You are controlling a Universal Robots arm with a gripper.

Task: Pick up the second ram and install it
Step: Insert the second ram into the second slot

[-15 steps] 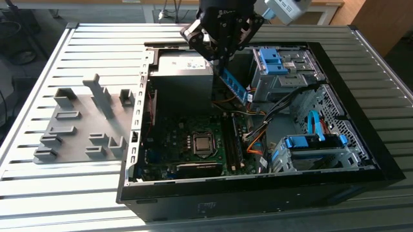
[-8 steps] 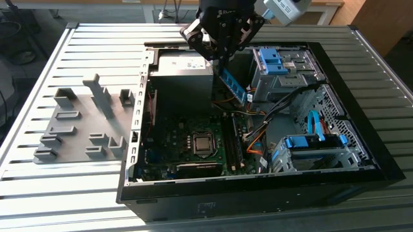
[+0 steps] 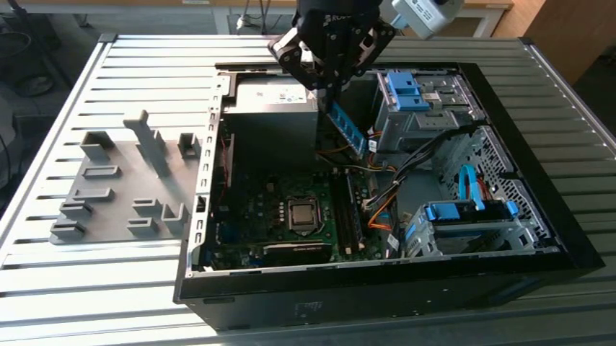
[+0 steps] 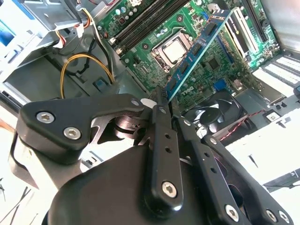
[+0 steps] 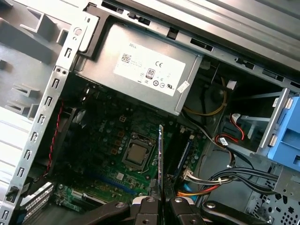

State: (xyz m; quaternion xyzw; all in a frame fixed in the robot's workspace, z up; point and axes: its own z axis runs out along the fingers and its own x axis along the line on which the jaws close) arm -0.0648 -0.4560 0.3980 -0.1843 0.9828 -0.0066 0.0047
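Ram stick (image 3: 348, 130) number two is already picked up, pinched narrow between the fingers (image 4: 163, 96) at one end, with the rest poking out past the tips over the open computer case (image 3: 578, 238). Looks like the carry-to-slot step: it's hanging above the motherboard (image 5: 117, 145), well short of touching it. The memory slots (image 4: 140, 23) sit further out beyond the stick's free end, near the processor (image 4: 174, 49). Seating it calls for lining the edge up square with an empty slot.
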